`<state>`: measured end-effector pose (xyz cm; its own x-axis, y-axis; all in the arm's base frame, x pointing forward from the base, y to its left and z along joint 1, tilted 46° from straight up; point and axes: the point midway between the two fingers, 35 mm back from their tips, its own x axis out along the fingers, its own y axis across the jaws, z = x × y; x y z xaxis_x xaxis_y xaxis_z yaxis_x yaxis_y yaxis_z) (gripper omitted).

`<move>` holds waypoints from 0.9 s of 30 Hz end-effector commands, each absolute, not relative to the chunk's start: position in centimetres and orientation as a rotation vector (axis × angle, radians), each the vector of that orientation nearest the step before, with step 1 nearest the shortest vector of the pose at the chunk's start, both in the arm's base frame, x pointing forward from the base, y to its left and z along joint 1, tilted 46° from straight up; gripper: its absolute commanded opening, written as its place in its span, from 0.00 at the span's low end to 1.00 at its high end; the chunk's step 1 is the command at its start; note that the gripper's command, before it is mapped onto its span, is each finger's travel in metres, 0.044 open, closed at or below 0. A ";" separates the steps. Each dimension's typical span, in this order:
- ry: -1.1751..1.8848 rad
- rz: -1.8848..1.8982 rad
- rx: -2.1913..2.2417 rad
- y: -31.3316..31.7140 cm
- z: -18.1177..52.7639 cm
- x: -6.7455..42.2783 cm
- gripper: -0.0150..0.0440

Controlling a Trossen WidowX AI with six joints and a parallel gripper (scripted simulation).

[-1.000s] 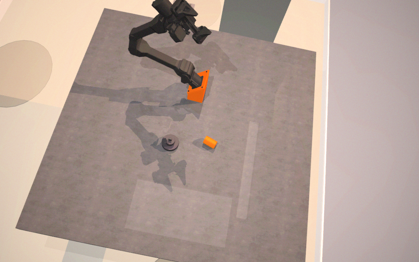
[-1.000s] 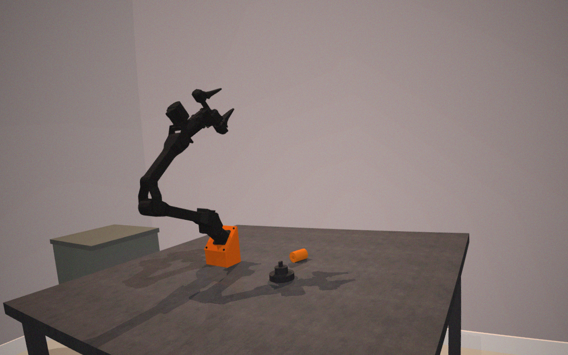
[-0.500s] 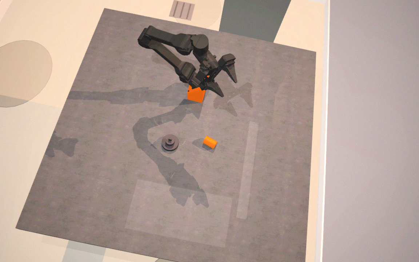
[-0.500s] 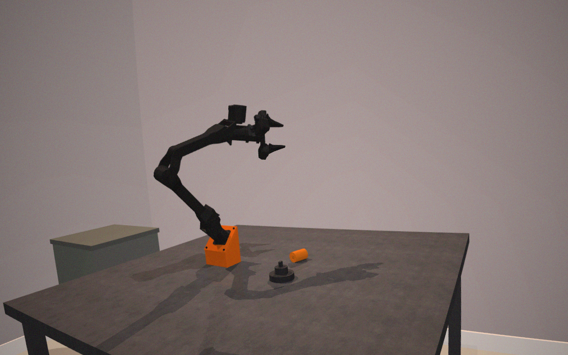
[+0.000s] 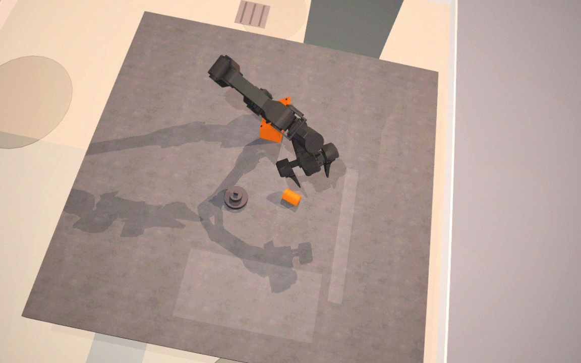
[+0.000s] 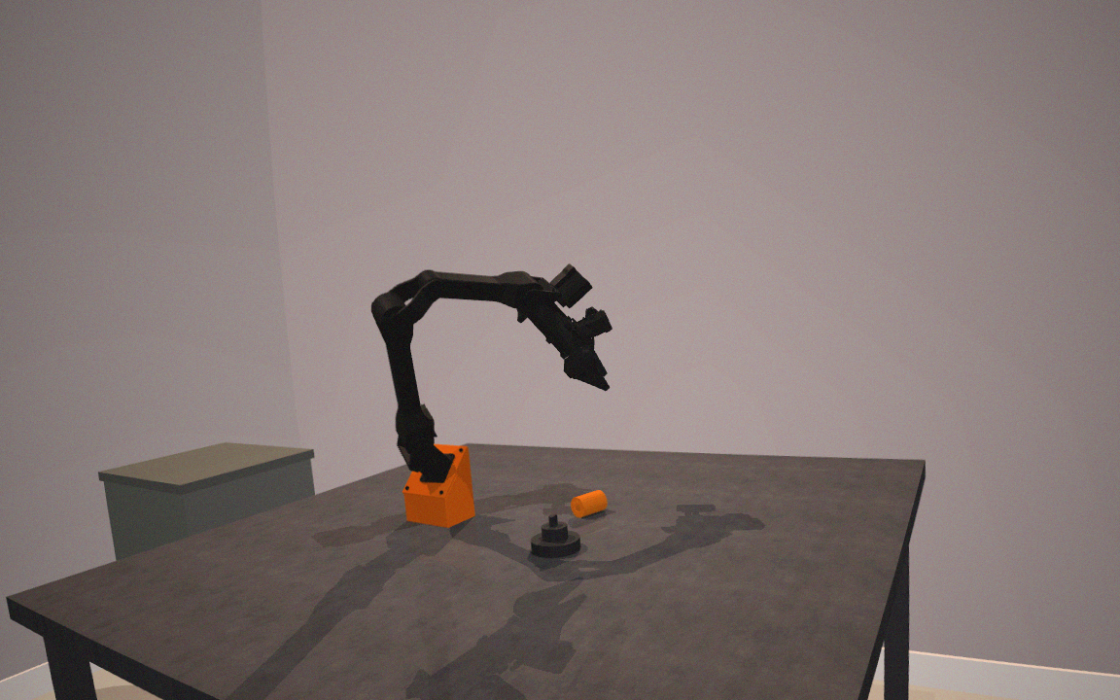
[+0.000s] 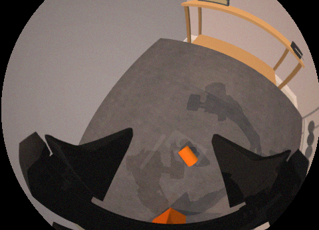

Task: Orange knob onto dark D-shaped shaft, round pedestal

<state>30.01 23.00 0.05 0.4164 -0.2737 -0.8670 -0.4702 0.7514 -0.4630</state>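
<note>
The orange knob (image 5: 291, 197) (image 6: 588, 503) (image 7: 188, 156) lies on its side on the table. The round dark pedestal (image 5: 229, 203) (image 6: 555, 545) stands left of the knob in the top view, with the short dark shaft (image 5: 235, 193) (image 6: 552, 520) upright at its centre. The shaft's flat side cannot be made out, nor can the pedestal in the wrist view. My gripper (image 5: 313, 181) (image 6: 608, 386) (image 7: 173, 135) is open and empty, high above the table and pointing obliquely down. In the wrist view the knob shows between the fingers, right of the middle and far below them.
The arm's orange base (image 5: 271, 133) (image 6: 439, 507) (image 7: 170, 217) stands on the grey table (image 5: 148, 289) (image 6: 764, 609) (image 7: 149, 77), behind the pedestal and knob. Shadows of the arm fall across the table top. A grey-green cabinet (image 6: 207, 505) stands beyond the table. An orange-brown bench (image 7: 236, 54) shows past the table edge.
</note>
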 end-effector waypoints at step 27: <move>1.805 0.387 -1.502 7.6 -11.5 28.2 1.00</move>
